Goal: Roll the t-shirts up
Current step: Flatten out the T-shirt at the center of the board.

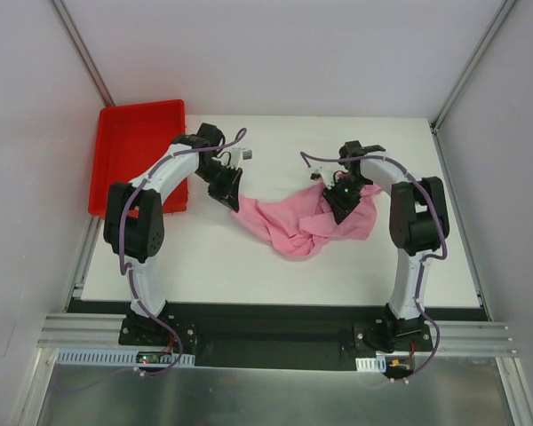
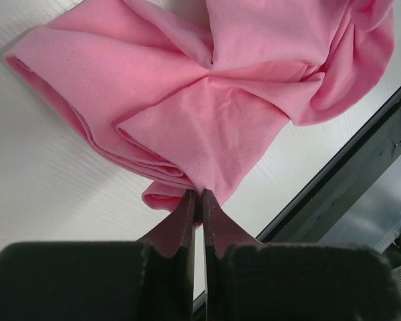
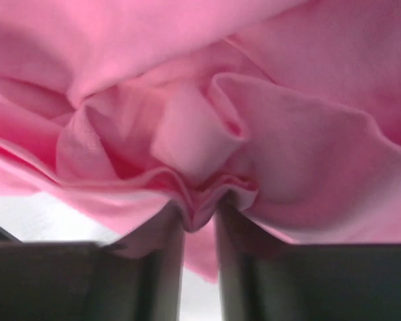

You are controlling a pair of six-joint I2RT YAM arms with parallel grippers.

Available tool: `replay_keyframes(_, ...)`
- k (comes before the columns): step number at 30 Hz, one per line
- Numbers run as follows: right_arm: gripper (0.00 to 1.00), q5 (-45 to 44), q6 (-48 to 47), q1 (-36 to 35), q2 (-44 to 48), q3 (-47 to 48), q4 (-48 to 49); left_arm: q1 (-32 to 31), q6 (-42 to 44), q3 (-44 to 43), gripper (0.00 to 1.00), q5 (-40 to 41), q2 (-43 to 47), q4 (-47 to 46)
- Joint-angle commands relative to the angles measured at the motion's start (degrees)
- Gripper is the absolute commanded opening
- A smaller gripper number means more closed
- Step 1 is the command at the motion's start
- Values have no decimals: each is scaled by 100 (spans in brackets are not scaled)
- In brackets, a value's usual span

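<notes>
— Where is the t-shirt [image 1: 293,226] to be found?
— It is seen crumpled over the white surface [image 1: 249,275], strung between the two arms, right of centre and well apart from the red tray [image 1: 133,142] at the far-left corner.
— How are the left jaws set?
— They are pressed together on a thin pointed fold at the shirt's left edge; hardly any gap is seen between them.
— And the right jaws?
— A thick bunch of pink fabric is clamped between them, with folds heaped just beyond.
— Is the shirt lifted?
— That cannot be told; its middle is seen sagging toward the near edge.
</notes>
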State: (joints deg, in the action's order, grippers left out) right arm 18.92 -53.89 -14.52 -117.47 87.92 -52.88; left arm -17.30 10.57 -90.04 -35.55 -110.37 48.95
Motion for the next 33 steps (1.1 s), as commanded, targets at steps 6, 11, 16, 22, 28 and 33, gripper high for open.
replay_keyframes(6, 1, -433, 98, -226, 996, -572, 182, -2, 77, -40, 0, 22, 164, 194)
replay_keyframes(11, 1, 269, -235, -314, 2672, -1101, -555, 112, -2, -128, 0, -4, 226, 203)
replay_keyframes(16, 18, 1278, -1532, -569, 3423, -1611, -2413, 192, -28, -216, 0, -48, 314, 203)
replay_keyframes(22, 46, 1325, -2337, -526, 3389, -1420, -3448, 236, -20, -286, 0, -5, 226, 194)
replay_keyframes(28, 47, 1598, -1318, 222, 1801, 681, -2887, 236, -29, -400, 3, 153, 156, 203)
replay_keyframes(33, 48, 1247, -1018, 126, 1201, 1061, -1974, 236, 50, -155, 7, 320, 322, 203)
